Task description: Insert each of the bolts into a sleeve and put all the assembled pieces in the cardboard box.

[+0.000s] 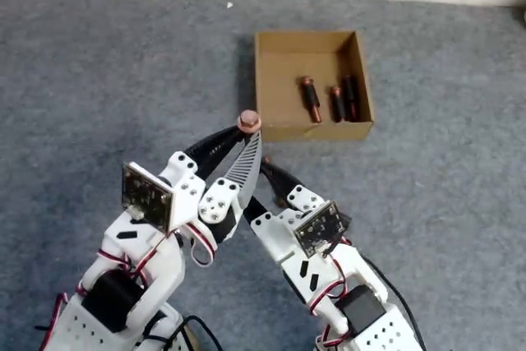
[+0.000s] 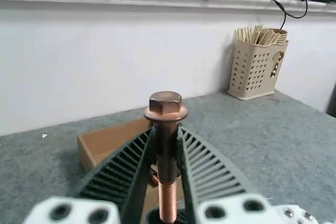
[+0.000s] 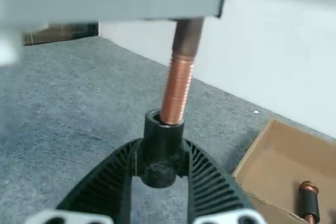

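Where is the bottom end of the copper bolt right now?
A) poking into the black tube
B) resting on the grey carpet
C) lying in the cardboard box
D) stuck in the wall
A: the right wrist view shows the bolt with its threaded end entering the mouth of the black sleeve, which the right gripper clamps, while the left gripper holds the bolt.

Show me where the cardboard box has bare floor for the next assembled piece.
Free: the left half of the cardboard box, between its left wall and the nearest assembled piece, plus the strip along its far wall. Crowded: the right half, where three pieces lie side by side.
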You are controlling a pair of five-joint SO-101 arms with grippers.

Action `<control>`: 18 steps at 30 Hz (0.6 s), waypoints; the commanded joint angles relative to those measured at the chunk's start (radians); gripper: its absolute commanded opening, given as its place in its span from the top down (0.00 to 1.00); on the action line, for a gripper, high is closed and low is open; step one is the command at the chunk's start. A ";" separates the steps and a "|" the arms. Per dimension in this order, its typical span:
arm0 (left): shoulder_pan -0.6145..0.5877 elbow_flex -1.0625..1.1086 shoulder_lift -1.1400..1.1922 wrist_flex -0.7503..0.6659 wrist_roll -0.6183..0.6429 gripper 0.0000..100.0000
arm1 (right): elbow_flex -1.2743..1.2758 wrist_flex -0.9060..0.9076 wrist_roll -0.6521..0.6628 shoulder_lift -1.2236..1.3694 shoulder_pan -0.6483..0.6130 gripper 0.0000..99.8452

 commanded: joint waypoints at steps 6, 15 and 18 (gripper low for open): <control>-0.019 0.047 0.013 -0.014 -0.049 0.99 | 0.090 -0.008 0.011 -0.016 0.033 0.99; -0.015 0.077 0.013 -0.012 -0.049 0.99 | 0.090 -0.010 0.011 -0.016 0.038 0.99; -0.019 0.085 0.013 -0.006 -0.049 0.96 | 0.090 -0.010 0.011 -0.016 0.038 0.99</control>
